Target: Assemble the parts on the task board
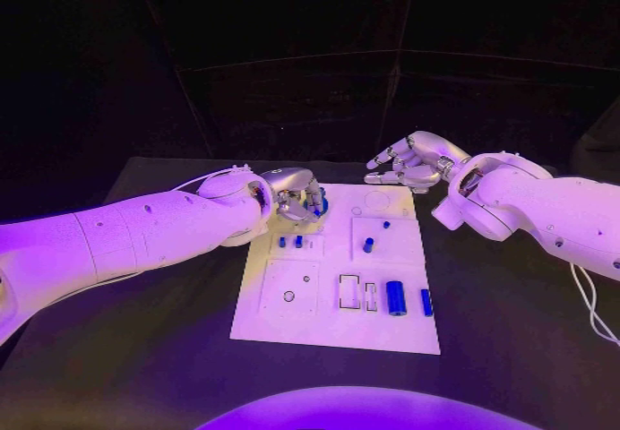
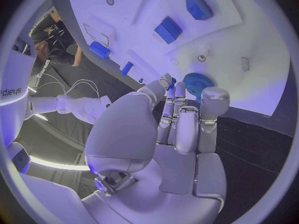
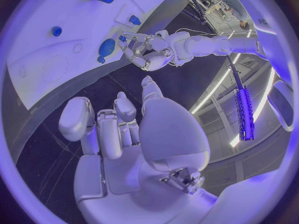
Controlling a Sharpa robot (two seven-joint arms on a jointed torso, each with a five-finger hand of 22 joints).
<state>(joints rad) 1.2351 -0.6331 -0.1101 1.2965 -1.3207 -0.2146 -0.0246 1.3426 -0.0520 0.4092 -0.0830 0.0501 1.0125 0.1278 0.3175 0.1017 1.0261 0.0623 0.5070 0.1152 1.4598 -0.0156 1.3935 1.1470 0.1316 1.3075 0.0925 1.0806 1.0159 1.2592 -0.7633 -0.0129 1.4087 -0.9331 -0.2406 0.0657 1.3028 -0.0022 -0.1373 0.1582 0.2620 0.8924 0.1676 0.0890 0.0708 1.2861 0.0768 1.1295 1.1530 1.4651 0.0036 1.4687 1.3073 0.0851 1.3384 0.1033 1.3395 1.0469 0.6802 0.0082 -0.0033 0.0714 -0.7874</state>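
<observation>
The white task board lies in the middle of the black table. My left hand hovers over the board's far left corner and pinches a small blue piece between thumb and fingertips, just above the board. The right wrist view shows a blue gear beside the left hand. My right hand hangs beyond the board's far edge with its fingers loosely apart and nothing in them. Two small blue pegs stand near the left hand.
More blue parts rest on the board: a short piece, a small one, a cylinder and a thin piece at the near right. A rectangular slot and a round hole lie beside them.
</observation>
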